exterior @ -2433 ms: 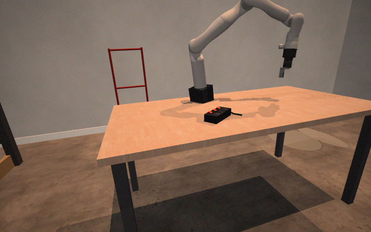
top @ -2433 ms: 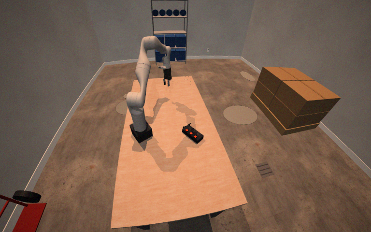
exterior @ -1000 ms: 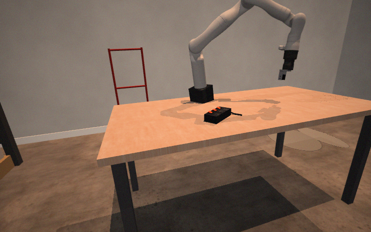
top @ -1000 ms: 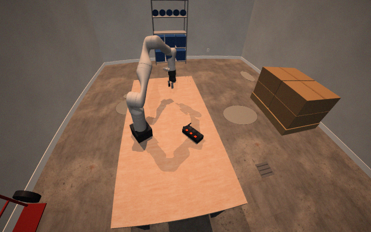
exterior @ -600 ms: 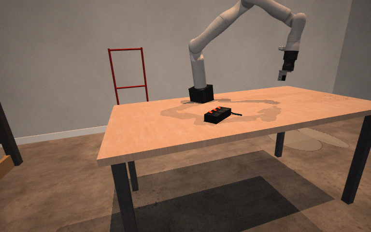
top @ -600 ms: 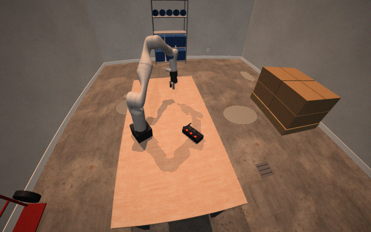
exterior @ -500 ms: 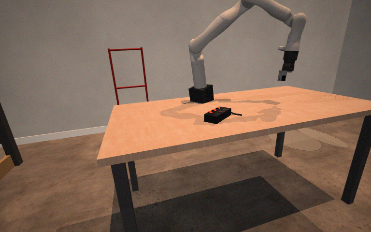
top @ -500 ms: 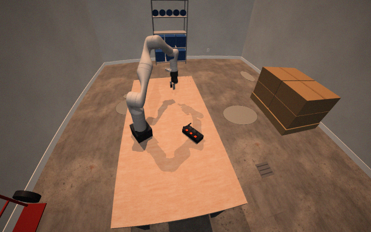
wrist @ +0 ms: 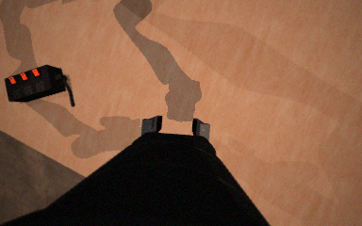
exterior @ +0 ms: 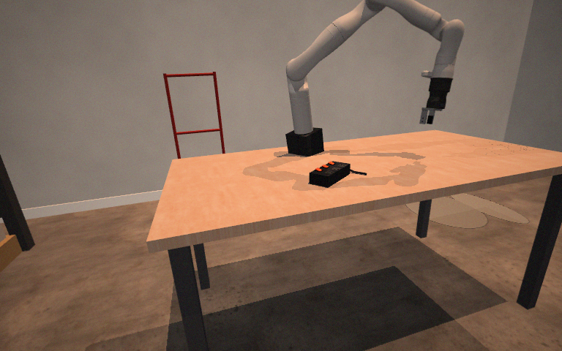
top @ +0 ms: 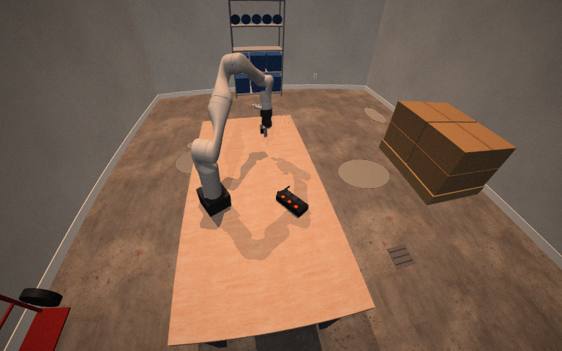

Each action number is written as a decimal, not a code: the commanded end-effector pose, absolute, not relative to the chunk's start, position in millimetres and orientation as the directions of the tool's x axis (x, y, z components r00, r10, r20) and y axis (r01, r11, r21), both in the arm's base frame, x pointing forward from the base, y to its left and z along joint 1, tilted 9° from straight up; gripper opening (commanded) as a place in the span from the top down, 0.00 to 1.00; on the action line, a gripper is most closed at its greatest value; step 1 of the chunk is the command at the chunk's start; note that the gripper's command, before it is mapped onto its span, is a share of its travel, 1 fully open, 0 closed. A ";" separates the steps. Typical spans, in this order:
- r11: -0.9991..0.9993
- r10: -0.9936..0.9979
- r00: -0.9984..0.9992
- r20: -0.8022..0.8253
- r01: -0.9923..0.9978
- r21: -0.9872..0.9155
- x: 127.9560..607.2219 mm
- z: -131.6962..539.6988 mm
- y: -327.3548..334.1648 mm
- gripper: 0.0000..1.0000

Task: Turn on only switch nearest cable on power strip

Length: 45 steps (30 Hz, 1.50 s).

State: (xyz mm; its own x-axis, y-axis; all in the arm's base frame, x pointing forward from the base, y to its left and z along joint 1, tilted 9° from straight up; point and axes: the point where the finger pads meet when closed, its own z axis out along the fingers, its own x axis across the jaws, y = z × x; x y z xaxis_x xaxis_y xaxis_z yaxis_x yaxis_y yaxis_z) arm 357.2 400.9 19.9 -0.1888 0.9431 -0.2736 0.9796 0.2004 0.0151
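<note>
A black power strip (top: 291, 201) lies flat on the wooden table, the right way up, with three orange-red switches on top. A short black cable stub (top: 285, 189) sticks out of its far end. It also shows in the exterior view (exterior: 329, 172) and at the upper left of the wrist view (wrist: 34, 83). My gripper (top: 263, 131) hangs high above the far part of the table, well away from the strip. It shows in the exterior view (exterior: 426, 116) and in the wrist view (wrist: 175, 125), open and empty.
The arm's black base (top: 213, 200) stands on the table to the left of the strip. A stack of cardboard boxes (top: 443, 145) and a shelf (top: 257, 45) stand off the table. A red ladder frame (exterior: 194, 111) stands behind the table.
</note>
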 end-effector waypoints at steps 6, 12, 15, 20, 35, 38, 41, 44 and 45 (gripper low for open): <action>0.163 0.951 -0.150 -0.271 0.986 0.025 363.0 20.9 394.3 0.00; 0.125 0.956 -0.111 -0.271 0.992 0.034 368.4 20.6 386.8 0.00; 0.086 0.960 -0.072 -0.270 0.995 0.042 373.8 20.3 379.1 0.00; 0.047 0.963 -0.031 -0.269 0.998 0.051 379.0 20.1 371.2 0.00; -0.033 0.963 0.051 -0.266 0.997 0.069 389.2 19.5 355.0 0.00; -0.074 0.960 0.092 -0.264 0.994 0.078 394.1 19.3 346.6 0.00; -0.074 0.960 0.092 -0.264 0.994 0.078 394.1 19.3 346.6 0.00; -0.115 0.956 0.134 -0.261 0.990 0.087 398.9 19.0 338.1 0.00; -0.115 0.956 0.134 -0.261 0.990 0.087 398.9 19.0 338.1 0.00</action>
